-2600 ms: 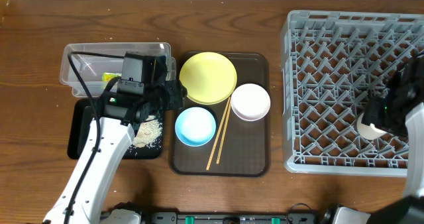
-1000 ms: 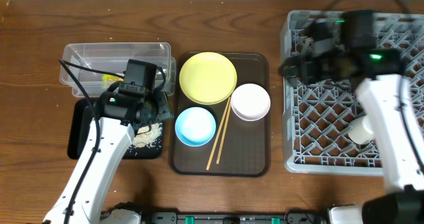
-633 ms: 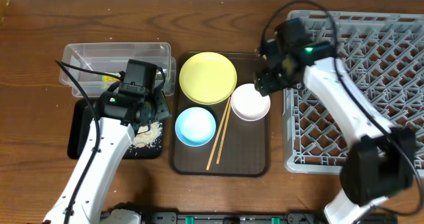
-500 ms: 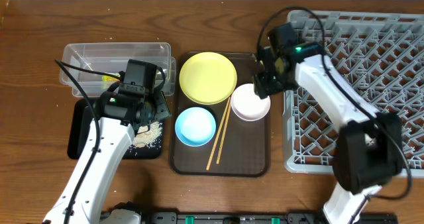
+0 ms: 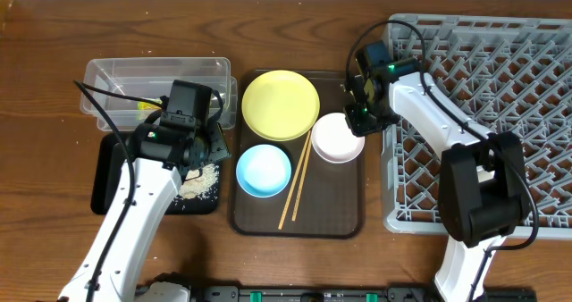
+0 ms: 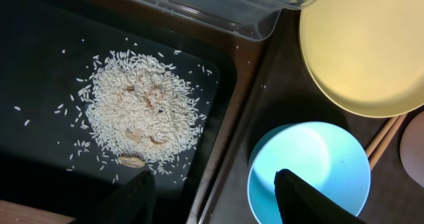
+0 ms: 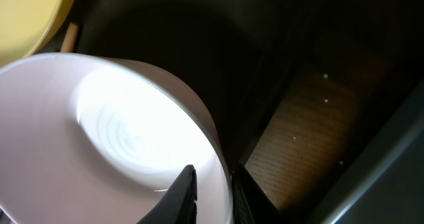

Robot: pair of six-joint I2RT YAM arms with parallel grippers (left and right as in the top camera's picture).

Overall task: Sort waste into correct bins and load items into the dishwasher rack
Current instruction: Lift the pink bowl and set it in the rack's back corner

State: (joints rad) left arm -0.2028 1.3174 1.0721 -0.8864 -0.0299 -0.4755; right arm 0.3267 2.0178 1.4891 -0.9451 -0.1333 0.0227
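Right gripper (image 7: pixel 213 187) is seen closing on the rim of the pinkish-white bowl (image 7: pixel 106 124), with one finger set inside the wall, the other outside it, and the rim between them. From overhead, the gripper is placed on the side of the bowl that faces the dishwasher rack (image 5: pixel 500 88), and the right arm (image 5: pixel 438 114) is stretched across the rack's left edge. The bowl is found at the right side of the brown serving tray (image 5: pixel 335 208), just beside the lower right edge of the yellow plate (image 5: pixel 280 104); it is not yet lifted off the tray. Two chopsticks (image 5: pixel 296 179) are laid slantwise down the middle of the tray, between the pinkish-white bowl and the light blue bowl (image 5: pixel 263 170), which is set at the tray's lower left, below the plate.

Left gripper (image 6: pixel 212 184) is held part open, with nothing between its fingers, above the border where the black tray (image 6: pixel 40 65) meets the serving tray; one finger is seen over the black tray and the other over the blue bowl. A heap of rice-like food scraps (image 6: pixel 142 114) is spread on the black tray, with loose grains scattered round it. Behind that tray the clear tub (image 5: pixel 152 68) is placed, and a bit of the green-and-yellow wrapper (image 5: pixel 146 104) is glimpsed inside it, partly hidden by the left arm (image 5: pixel 134 213)
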